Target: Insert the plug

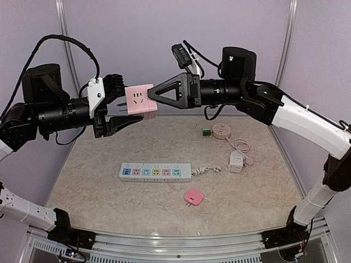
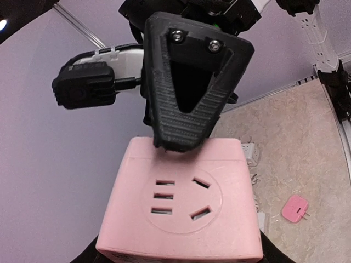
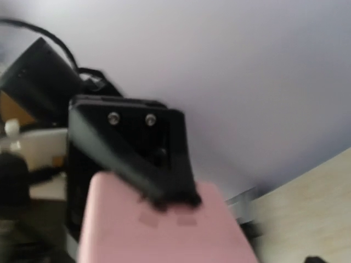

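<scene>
A pink cube socket [image 1: 140, 101] is held in the air between both arms, above the far part of the table. My left gripper [image 1: 129, 103] grips it from the left, one finger above and one below. My right gripper [image 1: 152, 96] meets it from the right, and its black triangular finger [image 2: 189, 93] touches the cube's right side. The cube's socket face [image 2: 178, 200] fills the lower left wrist view. The cube [image 3: 164, 230] shows blurred in the right wrist view. A white power strip [image 1: 156, 172] lies on the table below. A small pink plug [image 1: 193, 197] lies in front of it.
A round white socket [image 1: 221, 130] and a small green block [image 1: 205, 131] sit at the back right of the table. A white cube adapter [image 1: 236, 162] with a coiled cord lies nearer. The pink plug [image 2: 296, 209] also shows in the left wrist view.
</scene>
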Motion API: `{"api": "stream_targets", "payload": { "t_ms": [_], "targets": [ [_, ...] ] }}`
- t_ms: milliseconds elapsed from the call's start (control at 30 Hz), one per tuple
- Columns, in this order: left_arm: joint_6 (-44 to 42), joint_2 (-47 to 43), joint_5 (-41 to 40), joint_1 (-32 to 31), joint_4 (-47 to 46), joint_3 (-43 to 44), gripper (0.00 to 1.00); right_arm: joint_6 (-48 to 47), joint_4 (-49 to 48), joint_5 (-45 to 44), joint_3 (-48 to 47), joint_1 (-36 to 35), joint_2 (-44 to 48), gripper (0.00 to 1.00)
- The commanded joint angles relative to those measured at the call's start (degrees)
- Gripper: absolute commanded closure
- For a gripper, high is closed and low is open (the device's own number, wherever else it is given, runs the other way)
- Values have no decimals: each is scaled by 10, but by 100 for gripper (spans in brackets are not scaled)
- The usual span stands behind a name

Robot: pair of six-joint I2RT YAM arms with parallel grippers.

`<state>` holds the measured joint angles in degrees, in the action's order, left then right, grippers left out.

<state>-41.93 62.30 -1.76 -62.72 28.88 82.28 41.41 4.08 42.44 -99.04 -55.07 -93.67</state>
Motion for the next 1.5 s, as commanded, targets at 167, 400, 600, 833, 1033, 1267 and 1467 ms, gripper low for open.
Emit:
{"api": "stream_targets", "payload": {
  "t_ms": [167, 400, 600, 833, 1033, 1267, 1467],
  "targets": [
    [312, -29, 178, 54, 5, 26, 100, -425, -134, -140, 244, -23, 238, 0],
    [316, -16, 201, 72, 1, 27, 100, -381, 30, -135, 75, -49, 123, 0],
    [321, -13, 215, 73, 2, 28, 100, -385, 29, -124, 44, -70, 95, 0],
    [326, -2, 225, 73, 0, 26, 100, -384, 34, -124, 16, -80, 64, 4],
    [327, 0, 229, 74, 0, 28, 100, -390, 75, -122, -19, -80, 35, 19],
    [326, -2, 230, 76, -1, 26, 100, -392, 89, -106, -19, -80, 30, 17],
    [324, -2, 230, 75, 1, 31, 100, -382, 102, -113, -28, -81, 20, 76]
  ]
}}
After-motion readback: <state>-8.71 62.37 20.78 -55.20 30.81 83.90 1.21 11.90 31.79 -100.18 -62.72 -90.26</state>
